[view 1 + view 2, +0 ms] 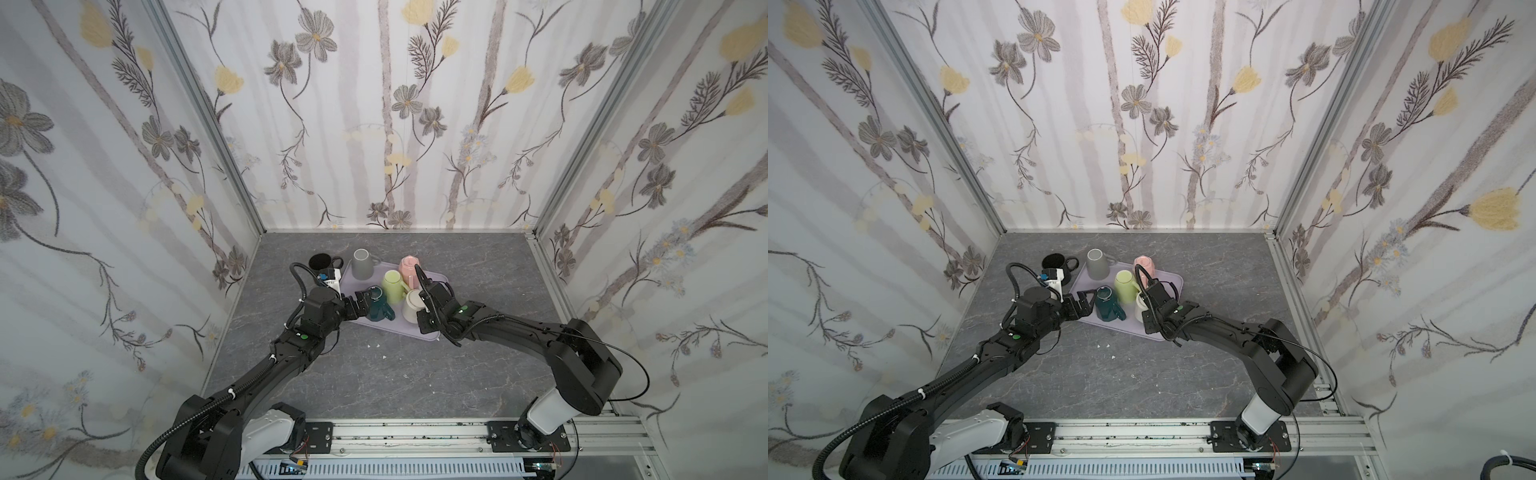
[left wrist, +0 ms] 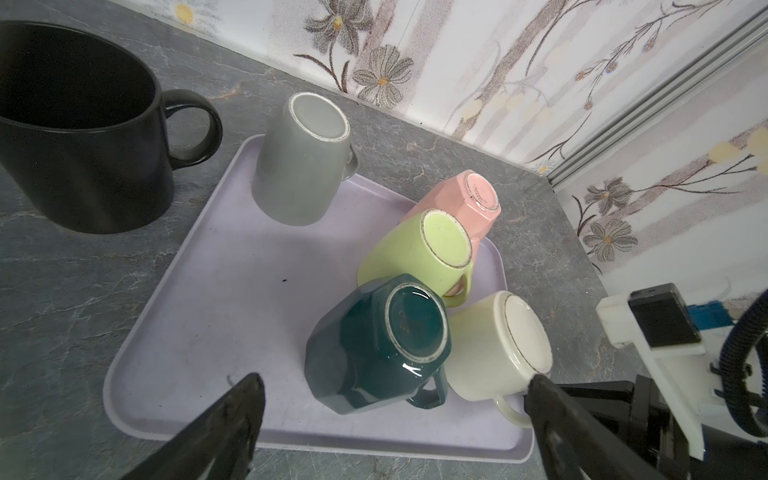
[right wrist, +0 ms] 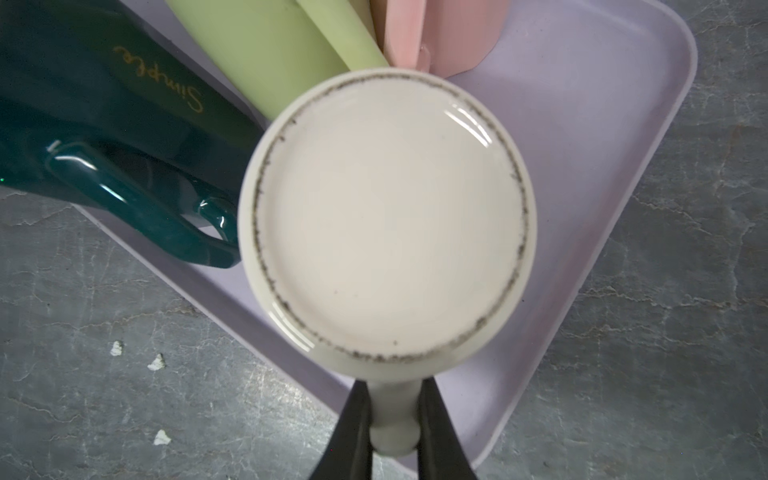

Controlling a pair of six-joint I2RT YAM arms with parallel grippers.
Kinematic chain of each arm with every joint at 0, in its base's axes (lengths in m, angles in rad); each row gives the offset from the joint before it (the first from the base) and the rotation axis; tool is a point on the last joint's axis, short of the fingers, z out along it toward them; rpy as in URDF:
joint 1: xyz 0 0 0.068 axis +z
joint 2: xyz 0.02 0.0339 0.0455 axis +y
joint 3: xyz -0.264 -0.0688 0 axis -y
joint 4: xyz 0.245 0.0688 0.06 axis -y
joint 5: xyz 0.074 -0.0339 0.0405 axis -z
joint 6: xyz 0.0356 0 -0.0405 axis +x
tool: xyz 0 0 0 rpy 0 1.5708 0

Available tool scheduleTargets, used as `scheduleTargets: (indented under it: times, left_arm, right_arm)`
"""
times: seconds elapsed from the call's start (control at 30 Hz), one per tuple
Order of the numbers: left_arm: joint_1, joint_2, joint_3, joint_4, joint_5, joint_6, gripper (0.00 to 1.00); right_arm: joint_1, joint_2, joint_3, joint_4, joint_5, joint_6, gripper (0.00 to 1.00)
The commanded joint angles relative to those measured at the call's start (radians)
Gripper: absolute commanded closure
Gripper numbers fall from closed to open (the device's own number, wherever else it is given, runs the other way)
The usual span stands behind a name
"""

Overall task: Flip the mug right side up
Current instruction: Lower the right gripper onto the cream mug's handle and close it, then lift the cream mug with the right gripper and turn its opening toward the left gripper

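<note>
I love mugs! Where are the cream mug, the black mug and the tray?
cream mug (image 3: 386, 216): right wrist view, upturned base.
black mug (image 2: 91, 178): left wrist view, outer wall.
tray (image 2: 208, 311): left wrist view, bare floor.

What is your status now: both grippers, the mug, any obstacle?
Right gripper shut on cream mug handle. Mug upside down on tray. Left gripper open, empty, by dark green mug, which crowds the cream mug.

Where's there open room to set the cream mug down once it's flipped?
Widest: bare grey marbled tabletop on the robot's side of the lavender plastic tray, and to its right. On the tray, only the patch between the upside-down grey mug and dark teal mug. Crowded: teal, lime-green mug, pink mug and cream mug huddle together.
</note>
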Motion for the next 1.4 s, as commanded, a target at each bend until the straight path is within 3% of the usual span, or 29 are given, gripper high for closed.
scheduleTargets:
  times: [0.0, 0.77, 1.1, 1.37]
  left_arm:
    - [0.000, 0.005, 0.008, 0.019, -0.001, -0.016, 0.00]
    - [0.001, 0.027, 0.025, 0.019, 0.031, -0.023, 0.00]
    - [-0.018, 0.063, 0.061, 0.048, 0.108, -0.034, 0.00]
    - [-0.066, 0.083, 0.088, 0.089, 0.145, -0.143, 0.00]
  right_arm:
    - [-0.015, -0.031, -0.023, 0.132, -0.041, 0.025, 0.94]
    - [-0.108, -0.285, -0.244, 0.368, -0.170, 0.099, 0.94]
    - [-0.121, -0.364, -0.328, 0.521, -0.213, 0.114, 0.94]
    - [-0.123, -0.422, -0.382, 0.655, -0.260, 0.127, 0.94]
